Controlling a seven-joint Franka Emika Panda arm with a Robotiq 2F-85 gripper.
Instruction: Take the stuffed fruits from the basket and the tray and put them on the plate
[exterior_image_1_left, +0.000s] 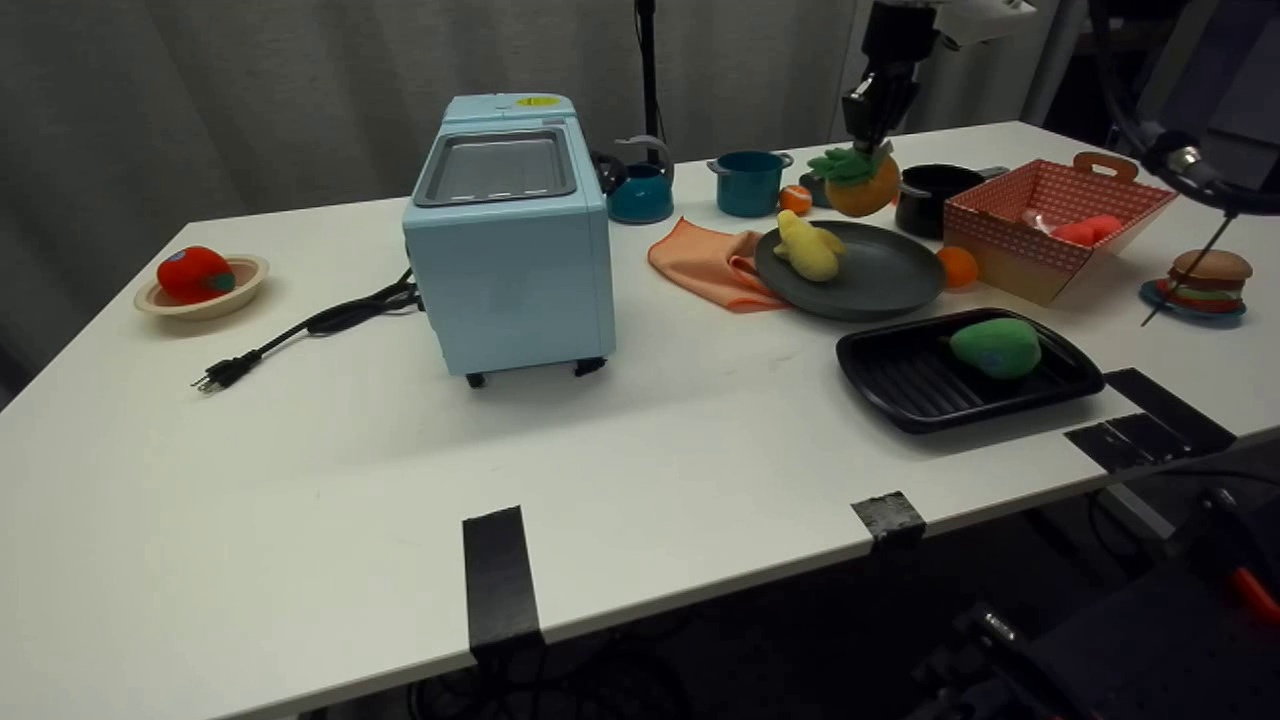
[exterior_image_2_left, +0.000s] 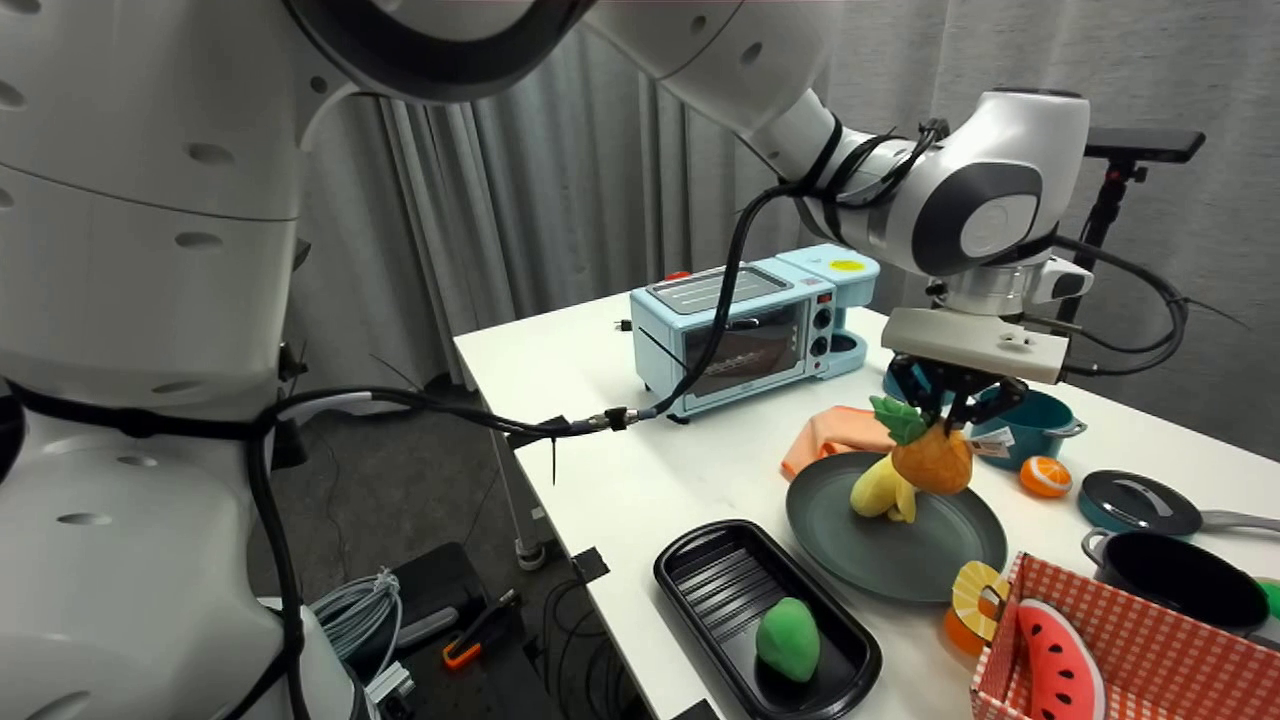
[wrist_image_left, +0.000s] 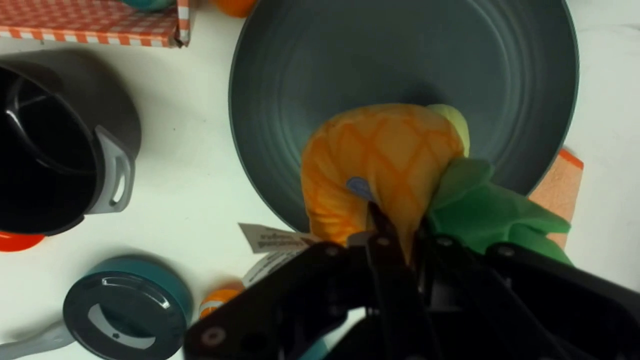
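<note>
My gripper (exterior_image_1_left: 868, 146) is shut on an orange stuffed pineapple (exterior_image_1_left: 862, 190) with green leaves, held above the plate (exterior_image_1_left: 885, 285). In the wrist view the fingers (wrist_image_left: 402, 225) pinch the pineapple (wrist_image_left: 377, 150) near its leaves; its white tag hangs at the side. A yellow stuffed fruit (exterior_image_2_left: 876, 488) lies on the dark grey plate (exterior_image_2_left: 840, 540), partly behind the pineapple in the wrist view. A green stuffed fruit (exterior_image_1_left: 997, 347) lies in the black tray (exterior_image_1_left: 910, 395). The orange-red checked basket (exterior_image_2_left: 1150, 615) holds a watermelon slice (exterior_image_2_left: 1060, 665) and other partly hidden things.
An orange toy (exterior_image_1_left: 958, 266) sits between plate and basket. Behind the plate stand a black pot (exterior_image_2_left: 1170, 580), a lidded pan (exterior_image_2_left: 1140, 500), a teal pot (exterior_image_1_left: 750, 185) and a small orange (exterior_image_1_left: 795, 198). An orange cloth (exterior_image_1_left: 710, 262) and blue oven (exterior_image_1_left: 515, 270) are beside it.
</note>
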